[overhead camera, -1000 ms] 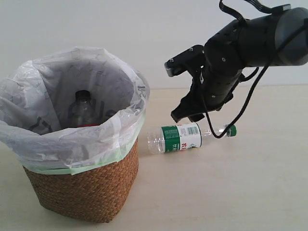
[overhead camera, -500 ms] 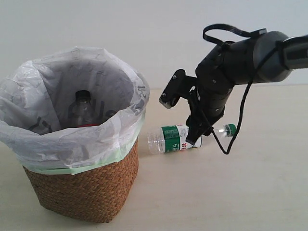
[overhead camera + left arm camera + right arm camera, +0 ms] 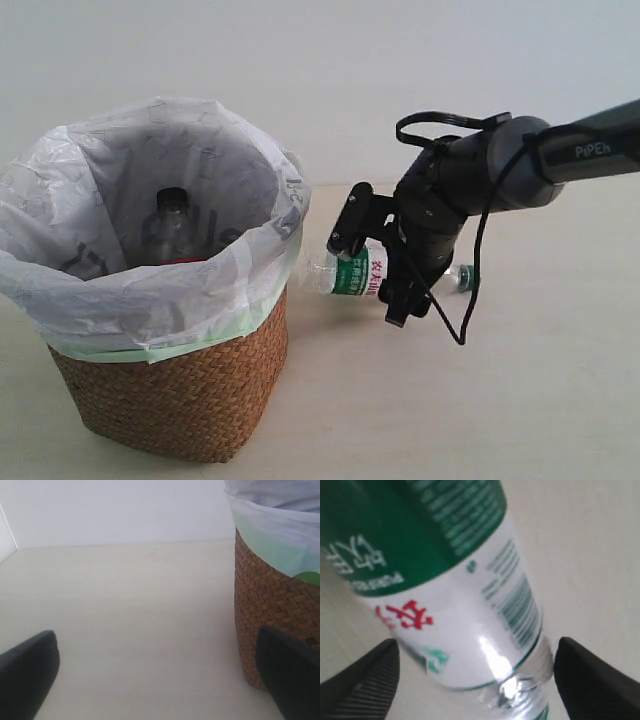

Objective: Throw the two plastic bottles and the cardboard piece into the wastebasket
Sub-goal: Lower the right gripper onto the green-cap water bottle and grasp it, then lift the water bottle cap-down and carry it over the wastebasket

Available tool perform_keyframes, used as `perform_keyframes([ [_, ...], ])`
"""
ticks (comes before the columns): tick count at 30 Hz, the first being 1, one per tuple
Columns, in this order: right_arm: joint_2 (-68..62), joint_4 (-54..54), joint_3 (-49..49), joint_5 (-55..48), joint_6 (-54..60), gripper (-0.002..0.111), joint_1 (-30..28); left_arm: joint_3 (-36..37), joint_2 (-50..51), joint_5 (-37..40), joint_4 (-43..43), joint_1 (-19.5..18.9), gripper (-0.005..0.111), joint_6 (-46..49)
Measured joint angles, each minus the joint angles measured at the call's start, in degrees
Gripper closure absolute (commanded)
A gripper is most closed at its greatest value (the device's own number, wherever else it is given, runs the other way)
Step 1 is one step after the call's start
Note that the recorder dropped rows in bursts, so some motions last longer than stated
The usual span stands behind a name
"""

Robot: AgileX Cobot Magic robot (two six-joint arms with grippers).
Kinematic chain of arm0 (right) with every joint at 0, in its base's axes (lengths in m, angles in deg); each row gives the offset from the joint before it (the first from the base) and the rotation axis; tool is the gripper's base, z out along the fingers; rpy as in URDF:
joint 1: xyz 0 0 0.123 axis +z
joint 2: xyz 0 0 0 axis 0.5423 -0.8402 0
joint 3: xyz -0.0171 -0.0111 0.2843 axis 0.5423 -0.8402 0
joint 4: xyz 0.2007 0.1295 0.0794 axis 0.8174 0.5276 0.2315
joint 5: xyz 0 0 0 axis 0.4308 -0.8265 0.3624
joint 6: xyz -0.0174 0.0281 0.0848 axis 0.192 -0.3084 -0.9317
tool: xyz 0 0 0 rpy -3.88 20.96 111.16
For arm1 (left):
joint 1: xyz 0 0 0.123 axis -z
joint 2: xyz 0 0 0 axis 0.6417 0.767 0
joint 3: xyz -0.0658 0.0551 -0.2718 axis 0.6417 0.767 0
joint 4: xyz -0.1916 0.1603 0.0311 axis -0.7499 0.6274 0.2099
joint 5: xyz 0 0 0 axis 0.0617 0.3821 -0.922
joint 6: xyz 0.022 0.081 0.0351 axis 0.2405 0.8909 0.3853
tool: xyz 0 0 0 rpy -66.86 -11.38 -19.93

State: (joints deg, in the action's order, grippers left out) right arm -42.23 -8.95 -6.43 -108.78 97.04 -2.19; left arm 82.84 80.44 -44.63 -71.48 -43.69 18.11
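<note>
The wastebasket [image 3: 190, 390], brown wicker with a crinkled white bag liner, stands at the left; its wall also shows in the left wrist view [image 3: 265, 605]. Inside it stands the larger bottle with the black cap [image 3: 172, 225]. The slimmer green-label bottle [image 3: 352, 272] lies on its side on the table just right of the basket, green cap [image 3: 463, 277] pointing right. My right gripper [image 3: 400, 295] is open, lowered over the bottle's label, a finger on each side of the bottle [image 3: 465, 605] without pinching it. My left gripper [image 3: 160, 680] is open over bare table beside the basket. The cardboard piece is out of view.
A pale tabletop [image 3: 520, 400] stretches to the right and front of the basket. A white wall backs the scene. The right arm's black cable [image 3: 465, 320] loops down near the bottle's neck.
The right arm has come down, from above the bottle to straddling its label. The bottle has rolled back a little; the basket and left gripper have stayed put.
</note>
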Motion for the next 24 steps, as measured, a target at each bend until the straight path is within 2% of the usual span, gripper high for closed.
perform_keyframes([
  [5,-2.79,0.01,0.29,3.59,-0.32,0.045,0.0,0.0,0.0,0.0,0.0,0.0,-0.001,0.0],
  [7,-3.33,-0.28,0.51,4.5,-1.85,0.054,0.0,0.0,0.0,0.0,0.0,0.0,-0.001,0.0],
  [11,-3.81,-0.51,0.84,5.05,-5.62,0.1,0.0,0.0,0.0,0.0,0.0,0.0,-0.001,0.0],
  [12,-3.81,-0.61,0.84,5.05,-6.67,0.108,0.0,0.0,0.0,0.0,0.0,0.0,-0.001,0.0],
  [18,-3.81,-0.98,0.84,4.95,-14.35,0.108,0.0,0.0,0.0,0.0,0.0,0.0,-0.001,0.0],
  [24,-1.05,-0.52,0.09,3.13,-26.93,0.108,-1.97,0.0,0.0,0.0,0.0,0.0,-0.001,0.0],
])
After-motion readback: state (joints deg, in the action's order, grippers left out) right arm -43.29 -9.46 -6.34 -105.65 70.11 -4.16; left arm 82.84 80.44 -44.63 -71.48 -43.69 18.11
